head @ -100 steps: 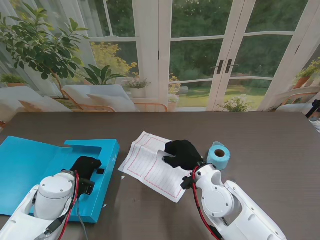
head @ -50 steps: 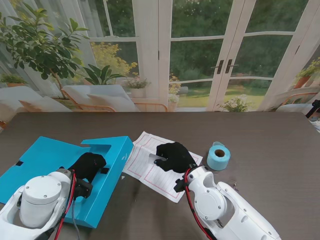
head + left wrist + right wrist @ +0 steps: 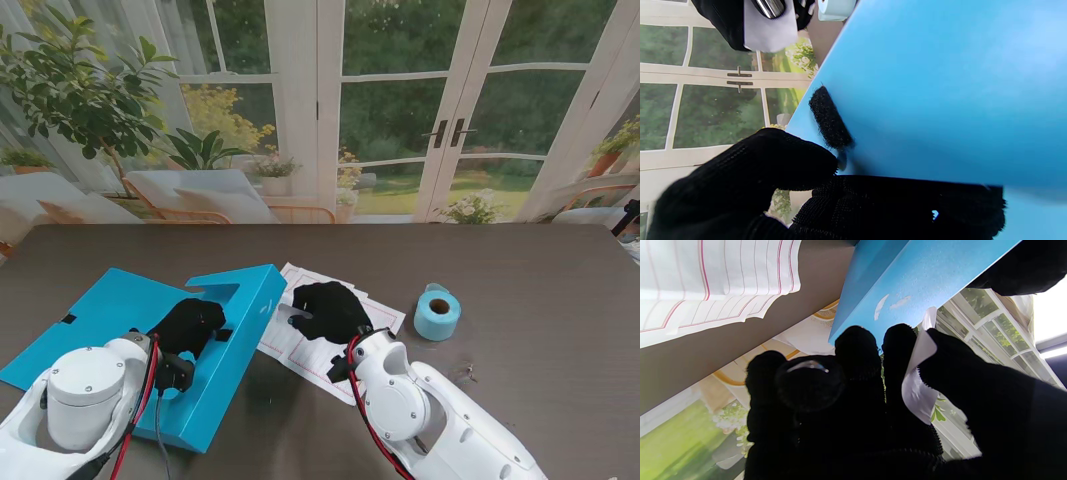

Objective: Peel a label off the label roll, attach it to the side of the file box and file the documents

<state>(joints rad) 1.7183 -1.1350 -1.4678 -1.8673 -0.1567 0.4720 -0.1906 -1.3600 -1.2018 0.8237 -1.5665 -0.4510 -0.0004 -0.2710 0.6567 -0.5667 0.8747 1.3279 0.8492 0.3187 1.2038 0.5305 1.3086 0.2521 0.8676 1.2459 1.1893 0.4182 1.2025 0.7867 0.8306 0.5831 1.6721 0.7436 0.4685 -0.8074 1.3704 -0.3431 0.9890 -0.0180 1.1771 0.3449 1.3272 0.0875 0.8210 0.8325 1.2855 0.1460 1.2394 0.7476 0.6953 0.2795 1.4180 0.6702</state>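
Note:
The blue file box [image 3: 120, 310] lies open at the left, its right edge tipped up off the table. My left hand [image 3: 188, 325] is shut on that raised edge; in the left wrist view its fingers [image 3: 773, 163] pinch the blue wall [image 3: 940, 83] beside a black velcro patch [image 3: 830, 118]. My right hand [image 3: 325, 310] hovers over the lined documents [image 3: 335, 345], close to the box's side. It pinches a white label [image 3: 918, 380] between thumb and fingers, just short of the blue side [image 3: 907, 283]. The pale blue label roll [image 3: 437, 312] stands to the right.
The dark wooden table [image 3: 540, 290] stretches to the right and far side. Windows, plants and chairs lie beyond its far edge. The open lid of the box [image 3: 90, 320] lies flat toward the left edge.
My left hand has tilted the box's right side up and swung it toward the documents. My right hand has moved left across the paper toward the box's side.

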